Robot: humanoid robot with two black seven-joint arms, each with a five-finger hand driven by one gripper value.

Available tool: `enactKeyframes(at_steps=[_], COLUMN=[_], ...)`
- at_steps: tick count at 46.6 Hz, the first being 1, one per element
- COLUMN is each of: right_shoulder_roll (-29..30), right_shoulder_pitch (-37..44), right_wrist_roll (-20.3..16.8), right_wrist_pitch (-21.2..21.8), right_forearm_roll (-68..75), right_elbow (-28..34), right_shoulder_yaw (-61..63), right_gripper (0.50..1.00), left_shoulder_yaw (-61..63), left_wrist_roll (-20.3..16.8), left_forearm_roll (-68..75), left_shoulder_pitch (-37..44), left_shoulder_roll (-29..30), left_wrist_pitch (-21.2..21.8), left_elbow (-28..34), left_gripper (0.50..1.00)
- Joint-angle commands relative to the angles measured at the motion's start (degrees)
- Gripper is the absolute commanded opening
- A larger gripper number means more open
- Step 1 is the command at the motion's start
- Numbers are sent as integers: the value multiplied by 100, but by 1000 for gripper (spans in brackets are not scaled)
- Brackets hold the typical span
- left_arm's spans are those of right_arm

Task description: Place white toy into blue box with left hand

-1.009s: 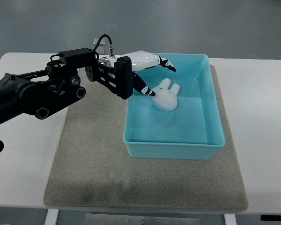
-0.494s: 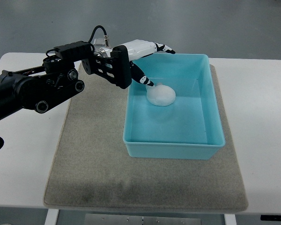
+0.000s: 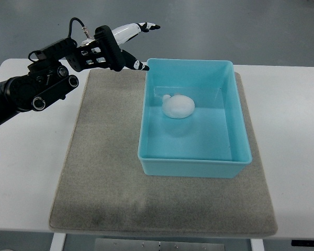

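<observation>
The white toy lies on the floor of the blue box, in its far left part. My left hand hangs above the table just off the box's far left corner, apart from the toy. Its fingers are spread and hold nothing; the thumb points down toward the box rim and the other fingers stretch out to the right. The black left arm comes in from the left edge.
The box stands on a grey mat that covers the middle of the white table. The table's far edge runs just behind the box, with grey floor beyond it.
The left hand has pulled back up and to the left, out of the box. The toy, with ears showing a second ago, has settled into a rounded lump on the box floor.
</observation>
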Motion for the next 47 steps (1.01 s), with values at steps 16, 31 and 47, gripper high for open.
enactKeyframes(at_steps=[16,31,47], right_shoulder_roll=[0,0,0], right_shoulder_pitch=[0,0,0], right_wrist_roll=[3,-6,3], right_wrist_pitch=[-1,-1,-1], right_forearm_roll=[0,0,8], right_elbow=[8,0,0], right_shoulder_yaw=[0,0,0], right_gripper=[936,936,936], left_shoulder_yaw=[16,16,16], left_wrist_roll=[-3,50,190], left_forearm_roll=[-989,-2729,-4839], left_shoulder_pitch=[43,52,61], left_shoulder_roll=[11,-33,-33], left_wrist_pitch=[450,450,371], left_elbow=[544,728,860], left_gripper=[992,992,994])
